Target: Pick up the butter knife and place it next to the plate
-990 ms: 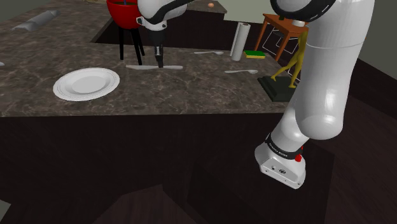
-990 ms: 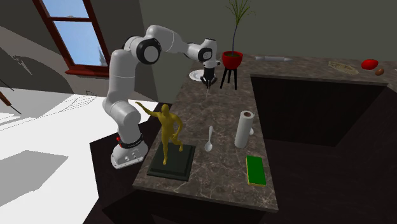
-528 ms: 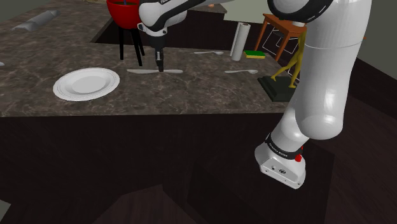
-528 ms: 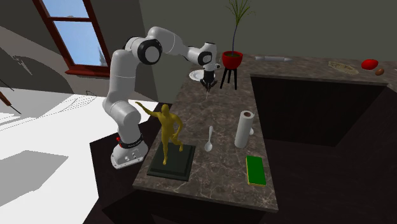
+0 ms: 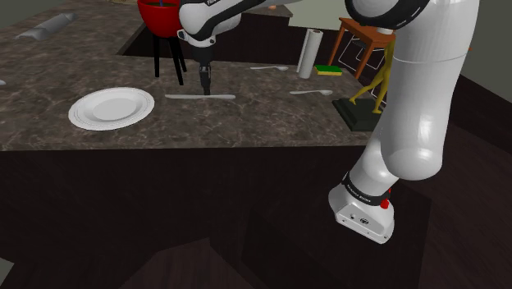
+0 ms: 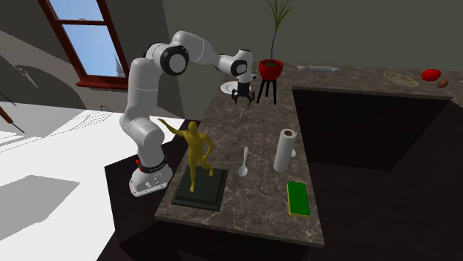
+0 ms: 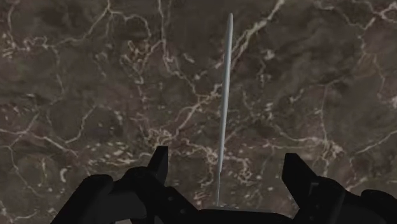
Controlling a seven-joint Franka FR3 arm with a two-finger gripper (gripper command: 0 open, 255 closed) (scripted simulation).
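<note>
The gripper [image 5: 205,85] hangs just over the knife [image 5: 201,96], up in the middle of the shoulder view. The knife lies flat on the dark stone counter [image 5: 271,123]. The white plate [image 5: 111,108] sits to its left in that view, with a gap of bare stone between them.

Looking down from the hand, the two black fingers [image 7: 159,162] stand wide apart. The knife [image 7: 224,108] runs straight out between them like a thin pale line. Neither finger touches it, so nothing is held.

I think the job right now is to let go of the knife by the plate. The hand should go straight up, away from the knife. It should stay open and leave the knife where it is. It looks slim and smooth, so it may slip or turn.

The red pot [image 5: 160,16] on black legs stands close behind, so the hand should lift up first. Then it can move away, as the knife is already laid beside the plate's rim, not on it.
</note>
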